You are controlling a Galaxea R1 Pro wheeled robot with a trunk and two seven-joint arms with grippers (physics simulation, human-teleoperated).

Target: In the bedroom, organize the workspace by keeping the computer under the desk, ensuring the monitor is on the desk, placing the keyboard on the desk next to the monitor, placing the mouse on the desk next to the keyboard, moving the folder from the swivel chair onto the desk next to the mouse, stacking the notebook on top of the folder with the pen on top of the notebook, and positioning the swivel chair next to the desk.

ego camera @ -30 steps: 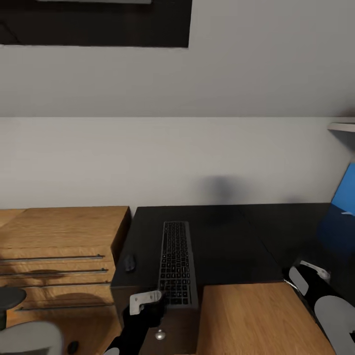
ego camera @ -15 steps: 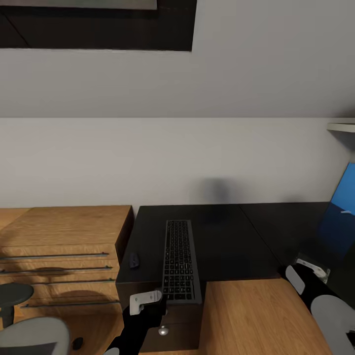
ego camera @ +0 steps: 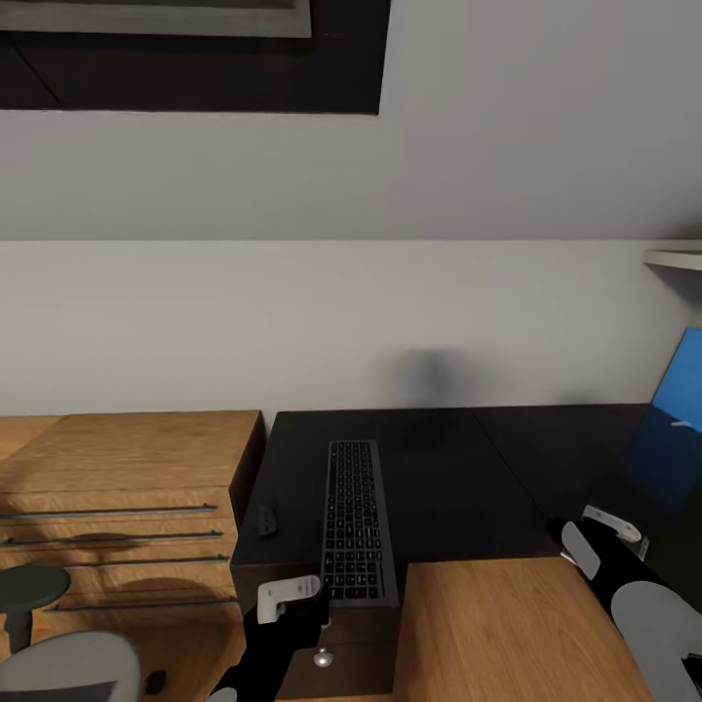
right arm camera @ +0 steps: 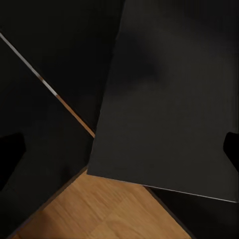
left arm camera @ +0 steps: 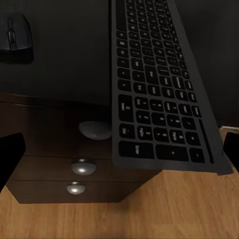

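Overhanging keyboard (ego camera: 355, 522), far end cut off

The swivel chair (ego camera: 58, 658) and blue back panel (ego camera: 680, 390) are cut off by picture edges.

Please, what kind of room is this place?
Probably a home office corner under a sloped ceiling: a keyboard and mouse lie on a black desk, with an oak drawer unit beside it.

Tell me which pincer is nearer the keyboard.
Left. The left pincer hangs just off the keyboard's near end, by the desk edge. The right pincer sits far off, toward the desk's other wing.
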